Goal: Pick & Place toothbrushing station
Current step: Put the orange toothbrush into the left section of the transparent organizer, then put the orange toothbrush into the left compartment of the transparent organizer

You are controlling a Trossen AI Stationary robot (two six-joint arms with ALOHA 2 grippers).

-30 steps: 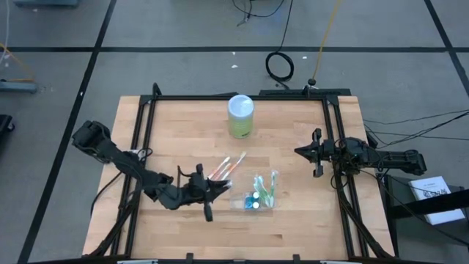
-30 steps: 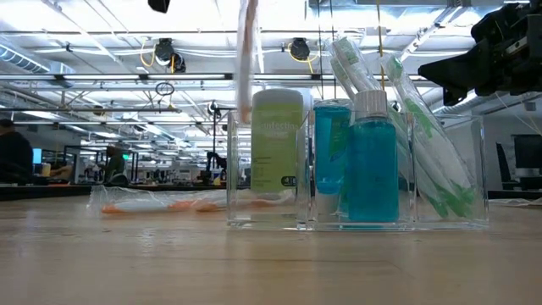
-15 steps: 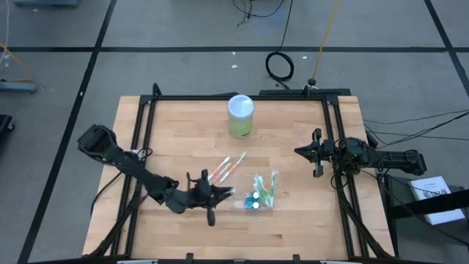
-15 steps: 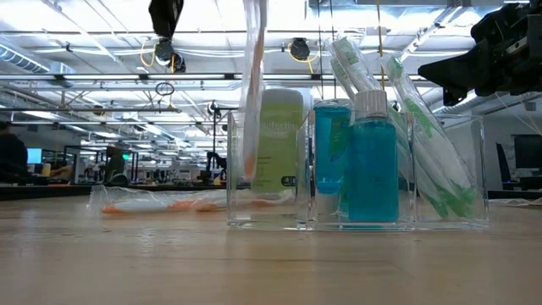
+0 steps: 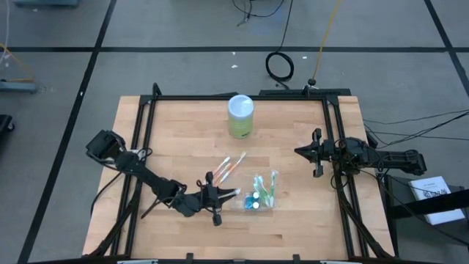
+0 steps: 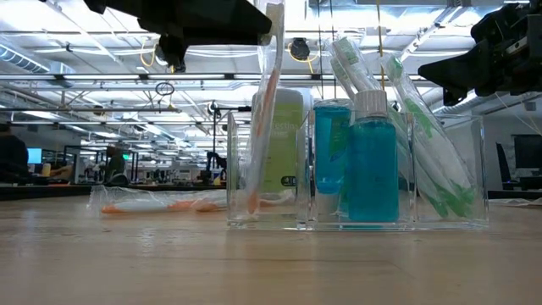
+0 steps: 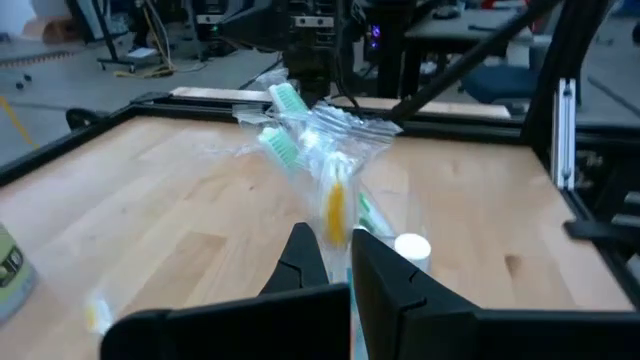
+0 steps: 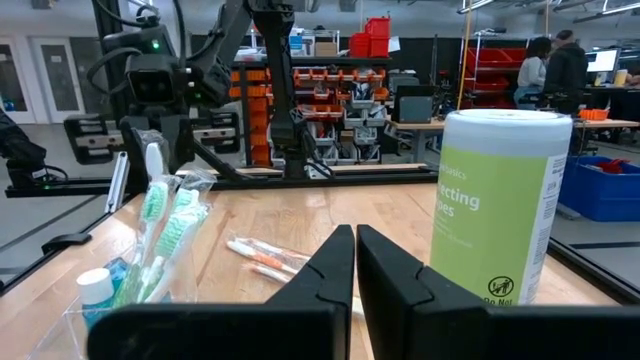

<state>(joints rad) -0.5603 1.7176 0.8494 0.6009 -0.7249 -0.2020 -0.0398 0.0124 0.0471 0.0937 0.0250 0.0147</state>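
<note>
Left gripper (image 5: 217, 196) was clamped on a wrapped orange toothbrush (image 6: 259, 110), lower end inside the clear organizer (image 5: 256, 202), at its 9 o'clock compartment. Three more wrapped brushes (image 5: 229, 167) lay at 11 o'clock from it. Right gripper (image 5: 306, 152), fingers pressed together, waited at the table's (image 5: 176, 132) 3 o'clock edge.

From overhead I can separate the contents of the clear organizer (image 5: 256, 199), though they are small. The left gripper (image 5: 220, 196) is just left of it there. At table height the orange toothbrush (image 6: 261, 127) reaches the top edge, and the left arm above it is cut off. My left wrist camera blurs the bagged green toothbrushes (image 7: 300, 140). The green canister (image 8: 500, 205) label is unreadable at its curve and cut off below.
</note>
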